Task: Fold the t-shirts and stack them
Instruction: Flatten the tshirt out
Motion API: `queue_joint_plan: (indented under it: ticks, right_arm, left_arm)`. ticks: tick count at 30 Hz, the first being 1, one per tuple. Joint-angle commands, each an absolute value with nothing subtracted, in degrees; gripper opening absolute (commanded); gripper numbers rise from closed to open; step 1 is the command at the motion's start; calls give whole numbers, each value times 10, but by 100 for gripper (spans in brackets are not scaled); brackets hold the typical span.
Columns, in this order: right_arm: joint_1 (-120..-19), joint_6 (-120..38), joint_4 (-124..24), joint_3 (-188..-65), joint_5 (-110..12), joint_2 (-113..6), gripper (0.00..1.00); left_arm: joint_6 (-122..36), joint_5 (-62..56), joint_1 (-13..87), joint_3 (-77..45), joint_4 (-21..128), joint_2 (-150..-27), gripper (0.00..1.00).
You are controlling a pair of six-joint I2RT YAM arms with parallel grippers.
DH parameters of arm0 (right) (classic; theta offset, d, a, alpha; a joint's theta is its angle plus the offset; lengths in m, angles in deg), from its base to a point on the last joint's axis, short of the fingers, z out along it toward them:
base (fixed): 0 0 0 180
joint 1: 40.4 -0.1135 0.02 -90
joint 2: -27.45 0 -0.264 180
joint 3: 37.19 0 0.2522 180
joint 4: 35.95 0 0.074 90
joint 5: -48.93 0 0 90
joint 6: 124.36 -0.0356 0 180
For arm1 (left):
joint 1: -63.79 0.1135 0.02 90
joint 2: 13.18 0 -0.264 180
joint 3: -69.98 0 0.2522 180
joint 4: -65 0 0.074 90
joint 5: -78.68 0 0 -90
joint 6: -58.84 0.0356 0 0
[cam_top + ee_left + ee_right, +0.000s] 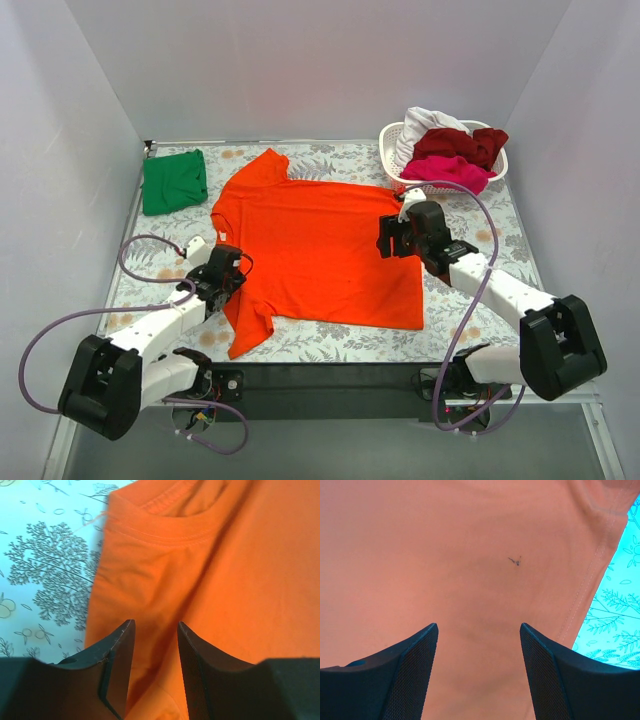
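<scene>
The orange-red t-shirt (320, 250) lies spread flat mid-frame on the desk (470, 215), collar toward frame left. Your left fingers (120, 650) stand narrowly apart over the cloth near the collar, not closed on it. Your right fingers (415, 660) hang wide apart above the shirt's right-hand part, holding nothing. For a clean fold, pinch a single layer at matching points along one long edge, lift both ends together and lay the cloth over evenly. The folded green t-shirt (174, 182) sits at upper left, the likely place to stack; more shirts fill the basket (500, 165) at upper right.
</scene>
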State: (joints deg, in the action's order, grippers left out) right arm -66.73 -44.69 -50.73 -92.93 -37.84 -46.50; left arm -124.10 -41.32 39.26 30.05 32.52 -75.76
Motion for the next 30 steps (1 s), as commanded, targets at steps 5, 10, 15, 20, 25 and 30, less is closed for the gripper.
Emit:
queue_joint_plan:
  ticks: [5,10,15,20,25,30]
  right_arm:
    - [-665,-451,-482,-918,-379,-436,61]
    - [-666,-452,-482,-916,-381,-434,61]
    - [-664,-452,-482,-917,-372,-448,62]
    - [-650,-459,-482,-922,-383,-481,63]
    - [-613,-464,-481,-932,-404,-523,63]
    - [-593,-464,-473,-954,-406,-587,63]
  left_arm:
    - [-1215,-308,475,339,389,-766,38]
    - [-1194,-247,537,348,417,-780,39]
    - [-1189,-215,576,347,424,-788,40]
    - [-1193,-204,598,355,429,-781,40]
    - [-1203,-206,618,367,417,-745,40]
    - [-1205,-212,623,368,415,-729,41]
